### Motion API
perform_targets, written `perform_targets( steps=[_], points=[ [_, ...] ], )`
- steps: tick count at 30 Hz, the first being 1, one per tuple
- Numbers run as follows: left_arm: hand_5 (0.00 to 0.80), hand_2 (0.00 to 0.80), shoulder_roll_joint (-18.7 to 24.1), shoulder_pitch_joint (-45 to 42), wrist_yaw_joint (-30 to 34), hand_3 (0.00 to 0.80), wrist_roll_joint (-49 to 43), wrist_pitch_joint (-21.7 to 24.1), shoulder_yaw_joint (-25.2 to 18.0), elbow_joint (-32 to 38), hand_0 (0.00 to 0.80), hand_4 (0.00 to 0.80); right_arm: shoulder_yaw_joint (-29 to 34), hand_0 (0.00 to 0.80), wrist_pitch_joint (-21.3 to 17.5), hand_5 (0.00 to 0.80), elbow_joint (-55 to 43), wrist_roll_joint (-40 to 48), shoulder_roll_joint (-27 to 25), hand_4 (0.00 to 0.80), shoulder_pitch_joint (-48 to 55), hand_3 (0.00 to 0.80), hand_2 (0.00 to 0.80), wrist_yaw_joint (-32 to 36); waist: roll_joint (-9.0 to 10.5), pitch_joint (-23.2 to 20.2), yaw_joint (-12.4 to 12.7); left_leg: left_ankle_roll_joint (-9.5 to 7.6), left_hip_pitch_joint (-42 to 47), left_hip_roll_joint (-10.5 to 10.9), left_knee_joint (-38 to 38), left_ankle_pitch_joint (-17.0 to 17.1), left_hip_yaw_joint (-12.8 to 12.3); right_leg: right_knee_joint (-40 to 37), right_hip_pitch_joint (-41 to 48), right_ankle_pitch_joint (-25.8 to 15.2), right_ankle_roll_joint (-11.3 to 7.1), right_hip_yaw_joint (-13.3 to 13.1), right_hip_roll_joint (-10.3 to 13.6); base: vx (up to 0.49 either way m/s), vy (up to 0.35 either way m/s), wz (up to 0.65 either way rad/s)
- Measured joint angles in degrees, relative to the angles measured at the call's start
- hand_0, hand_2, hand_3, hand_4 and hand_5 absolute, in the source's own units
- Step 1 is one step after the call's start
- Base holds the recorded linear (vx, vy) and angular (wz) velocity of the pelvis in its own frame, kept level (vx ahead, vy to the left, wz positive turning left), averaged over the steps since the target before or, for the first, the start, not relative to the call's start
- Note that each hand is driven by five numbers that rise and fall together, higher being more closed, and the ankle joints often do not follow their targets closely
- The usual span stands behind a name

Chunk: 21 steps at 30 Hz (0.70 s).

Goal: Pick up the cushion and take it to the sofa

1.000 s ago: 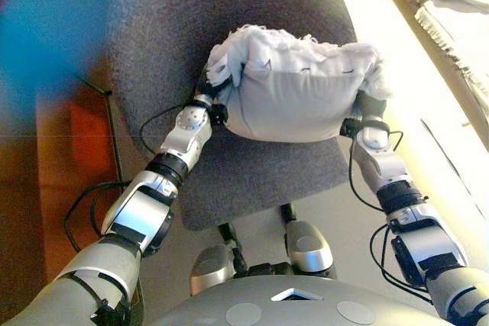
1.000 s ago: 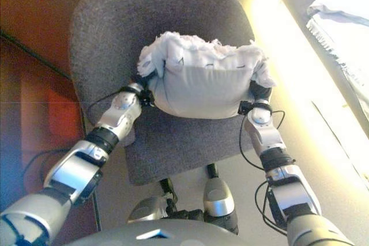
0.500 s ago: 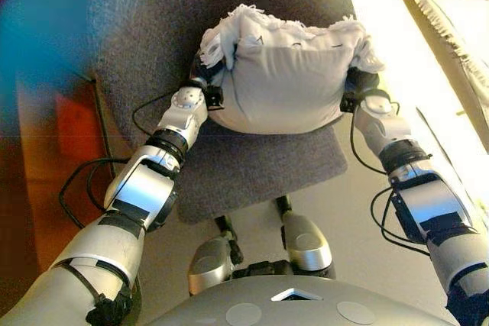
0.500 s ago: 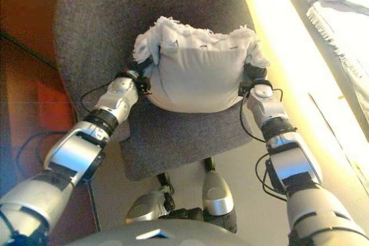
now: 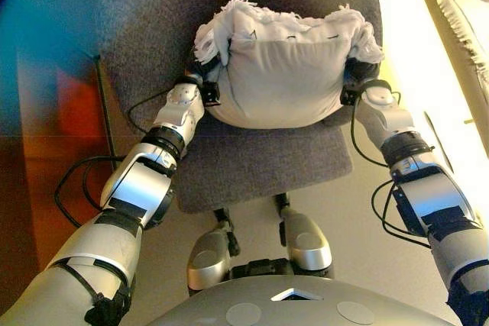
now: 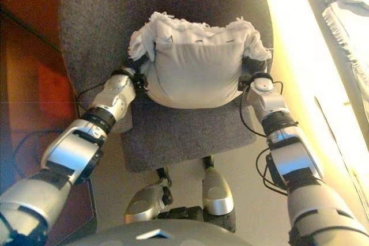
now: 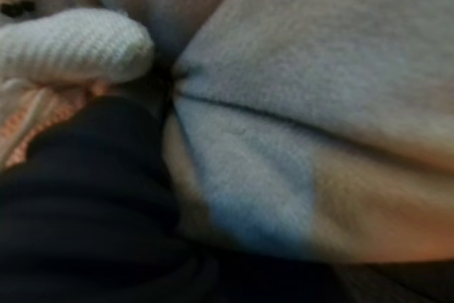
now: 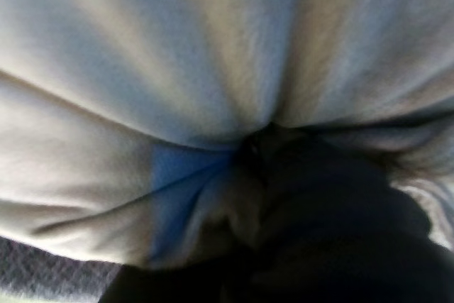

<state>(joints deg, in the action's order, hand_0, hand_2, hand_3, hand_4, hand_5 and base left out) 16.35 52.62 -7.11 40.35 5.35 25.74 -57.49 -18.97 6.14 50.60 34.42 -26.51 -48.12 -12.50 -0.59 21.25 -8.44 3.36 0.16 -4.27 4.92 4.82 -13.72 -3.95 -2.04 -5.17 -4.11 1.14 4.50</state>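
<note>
So the cushion (image 5: 283, 74) is sandwiched between both hands over the seat of the grey sofa, looks like it's just off the seat or barely resting on it, honestly can't tell which. Left hand (image 5: 200, 88) is dug into one end, right hand (image 5: 357, 82) into the other, and the fabric puckers in hard where each one presses. Thing is, you can't actually see the fingers on either side: both wrist views are just the dark cover and bunched grey cloth, so I can't say whether they're hooked into the fabric or only pushing flat against it. That's my main worry. If it's only a squeeze, a soft cushion like this will squash and sag, and the moment the arms drift apart it'll slide out the bottom. The white fringe (image 5: 229, 24) along the far edge is loose too, so a hold on that alone would probably slip. Also the sofa is right up against the robot, so stepping away could bump it. The sofa is right under the cushion, so only the setting down is still to do.
</note>
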Motion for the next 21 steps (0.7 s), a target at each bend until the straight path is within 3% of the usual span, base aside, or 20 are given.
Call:
perform_targets(
  steps=[5,9,10,11,12,13,14,21],
  points=[
    [0.800,0.800,-0.1,0.4,-0.8,0.800,3.4,-5.3,-0.7,-1.5,0.800,0.800,-1.9,0.800,2.4,0.800,6.0,0.0,0.0,0.800,-4.1,0.800,0.800,4.4,0.03,0.0,0.3,0.00,0.0,0.1,0.0,0.0,1.1,-0.5,0.7,0.0,0.00,1.2,0.2,0.025,-0.026,0.10],
    [0.800,0.800,-1.2,5.2,-1.5,0.800,8.0,-11.7,-2.4,-7.0,0.800,0.800,-2.2,0.800,4.9,0.800,12.3,-0.1,-0.1,0.800,-8.9,0.800,0.800,8.3,0.05,0.0,1.6,0.00,0.0,0.1,0.0,0.0,1.3,-0.5,0.8,0.0,0.00,1.4,0.3,0.048,-0.005,0.02],
    [0.568,0.568,-1.1,6.4,-1.5,0.568,8.9,-13.3,-2.4,-8.2,0.568,0.568,-2.2,0.800,5.8,0.800,13.8,-0.1,-0.1,0.800,-10.3,0.800,0.800,9.6,0.06,0.0,1.7,-0.01,0.0,0.1,0.0,0.1,1.3,-0.5,0.9,0.0,0.00,1.5,0.3,0.080,-0.007,0.06],
    [0.411,0.411,-1.1,7.7,-1.5,0.411,9.7,-14.6,-2.6,-9.7,0.411,0.411,-2.2,0.800,6.5,0.800,15.2,-0.1,-0.2,0.800,-11.6,0.800,0.800,10.6,0.07,0.0,1.9,-0.03,0.1,0.1,0.0,0.1,1.4,-0.5,1.1,0.0,0.00,1.6,0.3,0.069,-0.004,0.06],
    [0.000,0.000,-1.1,8.8,-1.5,0.000,10.6,-16.1,-3.1,-11.1,0.000,0.000,-2.2,0.734,7.1,0.734,16.3,-0.3,-0.2,0.734,-12.5,0.734,0.734,11.3,0.08,0.0,1.9,-0.03,0.2,0.1,0.0,0.1,1.5,-0.6,1.3,0.0,0.00,1.8,0.3,0.042,0.003,0.08],
    [0.000,0.000,-1.2,9.6,-1.4,0.000,11.1,-17.6,-3.7,-11.9,0.000,0.000,-2.2,0.405,7.7,0.405,16.6,-0.8,-0.3,0.405,-12.9,0.405,0.405,11.4,0.11,0.0,1.9,-0.03,0.3,0.1,0.0,0.1,1.6,-0.7,1.6,0.0,0.00,1.9,0.3,0.021,0.009,0.09],
    [0.000,0.000,-1.3,10.3,-1.3,0.000,11.8,-18.8,-3.8,-12.6,0.000,0.000,-2.2,0.000,8.1,0.000,16.8,-1.2,-0.3,0.000,-13.2,0.000,0.000,11.4,0.13,0.0,2.0,-0.03,0.3,0.1,0.0,0.1,1.8,-0.8,1.8,0.0,0.00,2.2,0.3,0.018,0.015,0.10],
    [0.000,0.000,-0.9,12.6,-1.7,0.000,13.8,-21.8,-4.5,-15.2,0.000,0.000,-2.1,0.000,9.4,0.000,17.7,-1.0,-1.7,0.000,-14.3,0.000,0.000,9.6,0.90,-0.5,2.5,-0.09,0.2,0.3,0.0,0.2,2.4,-1.0,1.9,0.0,0.00,2.5,0.4,0.013,0.008,0.02]
  ],
)
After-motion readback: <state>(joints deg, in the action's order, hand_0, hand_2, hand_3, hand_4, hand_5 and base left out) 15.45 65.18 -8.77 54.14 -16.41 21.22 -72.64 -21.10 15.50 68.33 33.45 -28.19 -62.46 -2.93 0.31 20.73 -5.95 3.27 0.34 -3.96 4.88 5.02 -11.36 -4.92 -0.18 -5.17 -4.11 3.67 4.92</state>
